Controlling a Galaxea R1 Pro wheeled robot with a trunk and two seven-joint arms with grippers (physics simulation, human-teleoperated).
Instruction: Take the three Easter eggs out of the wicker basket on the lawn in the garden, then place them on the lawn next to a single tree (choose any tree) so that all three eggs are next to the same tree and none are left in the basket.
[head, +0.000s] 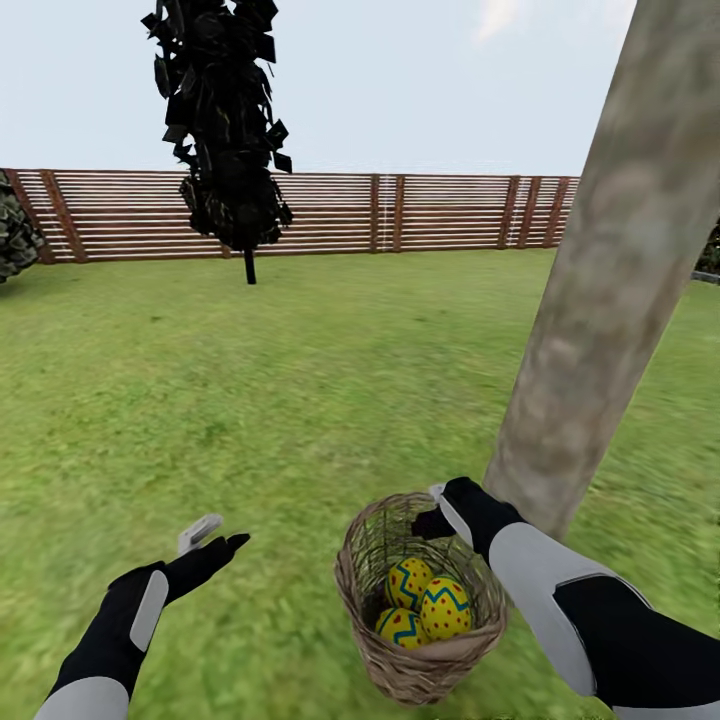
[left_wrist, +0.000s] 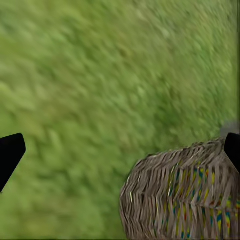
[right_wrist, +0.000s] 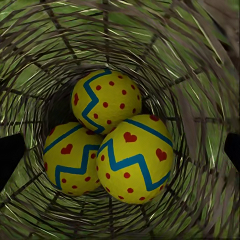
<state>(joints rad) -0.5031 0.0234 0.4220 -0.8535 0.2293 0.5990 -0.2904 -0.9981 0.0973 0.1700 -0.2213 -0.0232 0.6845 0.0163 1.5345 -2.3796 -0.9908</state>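
Woven brown twigs take up the lower centre of my head view, where the wicker basket sits on the lawn just beside the base of the tree, whose pale mottled trunk slants up the right side of the frame. All three Easter eggs are still inside it, yellow with red dots and blue-green zigzags, bunched together and touching at the bottom. My right end effector is at the basket's far rim, at the upper edge of the opening, with the grey and black forearm running in from the lower right corner. Through the right wrist view I look straight down into the basket: the eggs fill the middle, one at the back and two in front, and the dark fingertips sit at the two side edges of the frame, so the jaws are spread wide and grip nothing. My left end effector hovers over bare grass in the lower left of the head view, well apart from the basket, fingers parted. In the left wrist view its dark fingertips stand far apart at the frame edges, with blurred grass between and the basket's woven side at lower right. Across the garden, a brown slat fence spans the middle distance, with a dark, thin-trunked tree in front of it at upper left.
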